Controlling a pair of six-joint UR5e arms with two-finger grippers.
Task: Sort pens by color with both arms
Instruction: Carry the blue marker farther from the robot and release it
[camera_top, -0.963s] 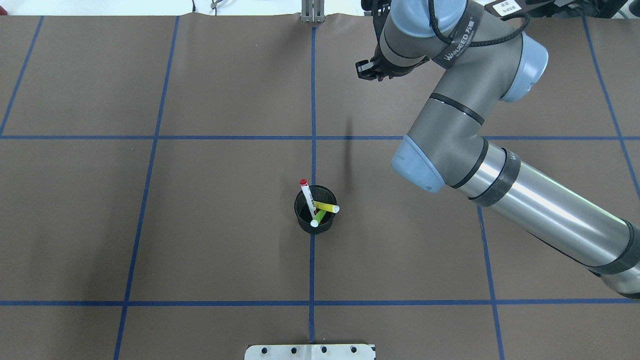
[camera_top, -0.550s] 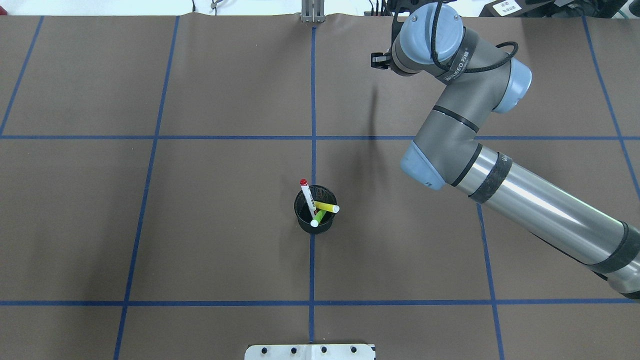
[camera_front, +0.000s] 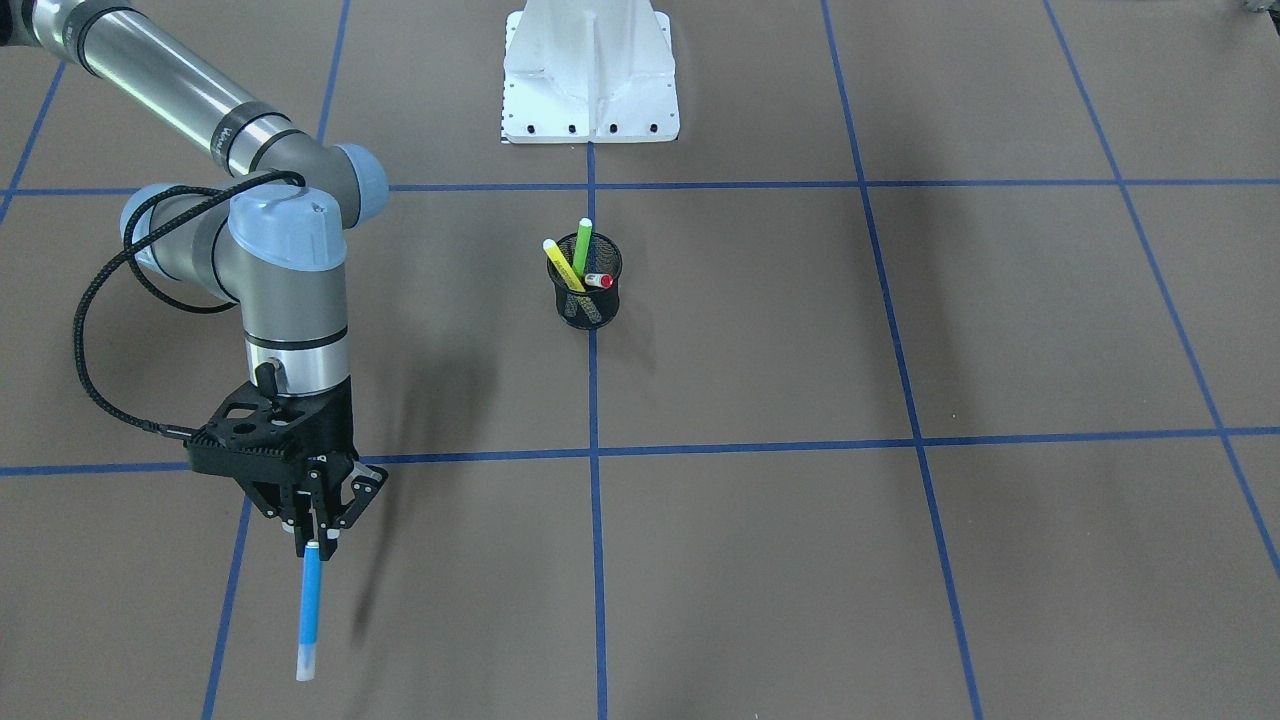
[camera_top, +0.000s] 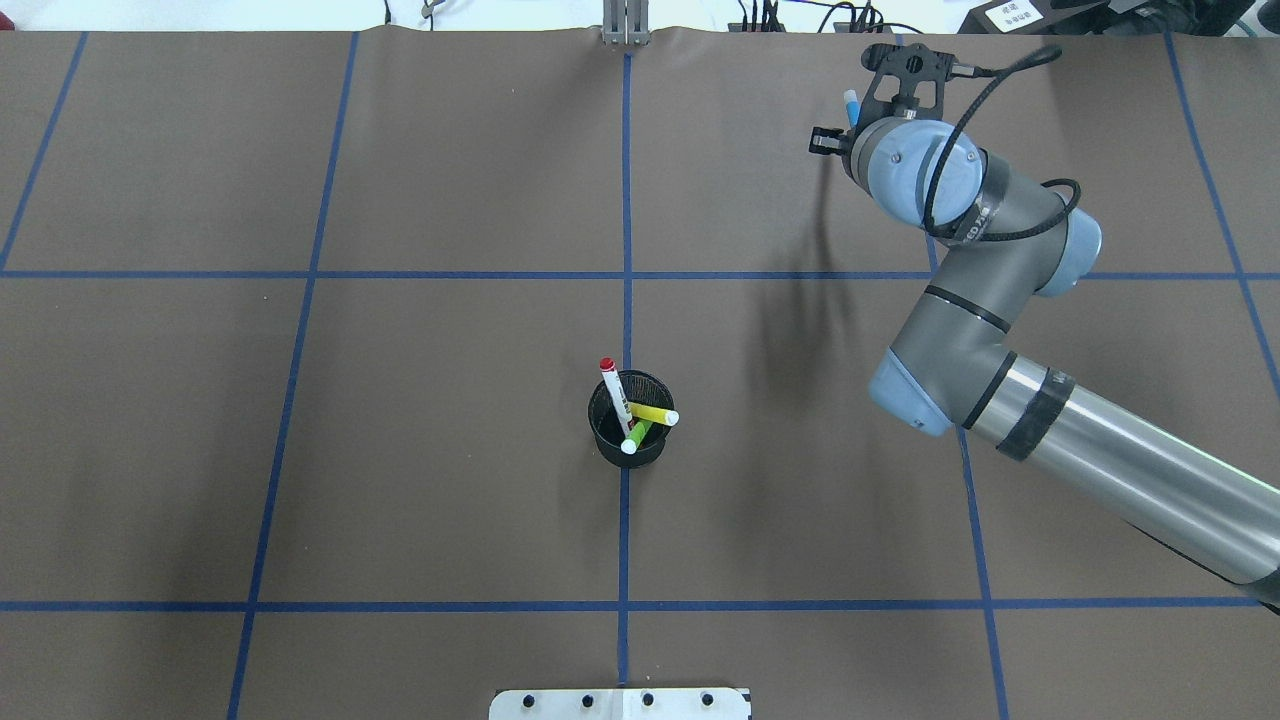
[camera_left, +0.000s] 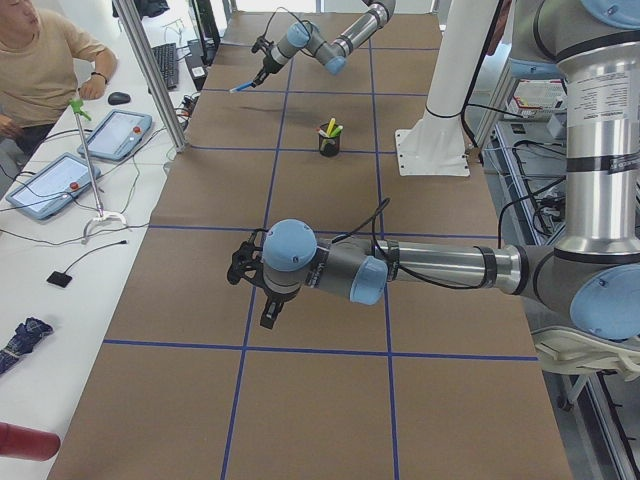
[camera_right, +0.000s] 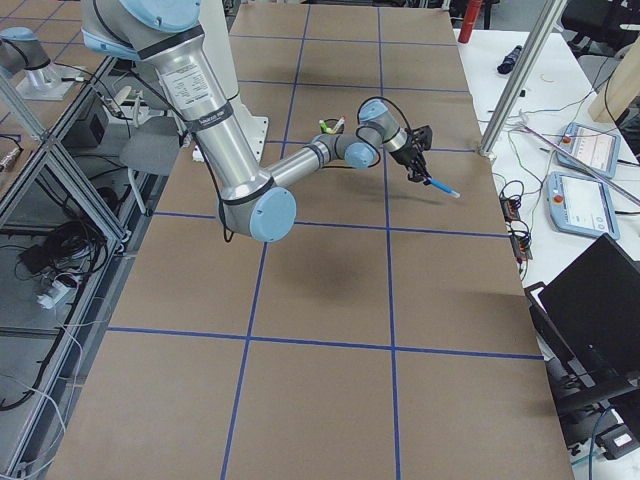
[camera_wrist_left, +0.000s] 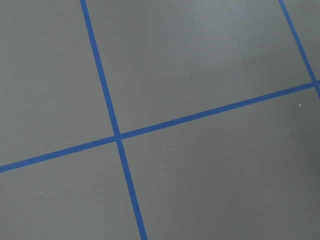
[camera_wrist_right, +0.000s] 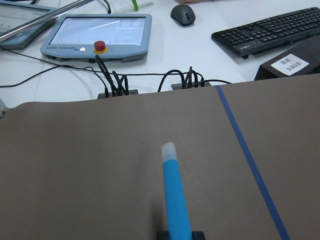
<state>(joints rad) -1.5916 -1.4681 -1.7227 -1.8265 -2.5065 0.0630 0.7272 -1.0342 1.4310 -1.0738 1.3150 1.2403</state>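
My right gripper is shut on the upper end of a blue pen, which hangs point-down above the table's far right part. The same blue pen shows in the lower middle of the right wrist view, and its tip shows beside the wrist from overhead. A black mesh cup at the table's centre holds a green pen, a yellow pen and a white pen with red caps. My left gripper appears only in the left side view, low over the table's left end; I cannot tell whether it is open or closed.
Blue tape lines divide the brown table cover into squares. The white mounting base stands at the robot's edge. Past the far edge lie cables, a control tablet and a keyboard. A seated person is at the side desk.
My right arm has swung rightward along the far side of the table, carrying its gripper further right. The cup and its pens have not moved.
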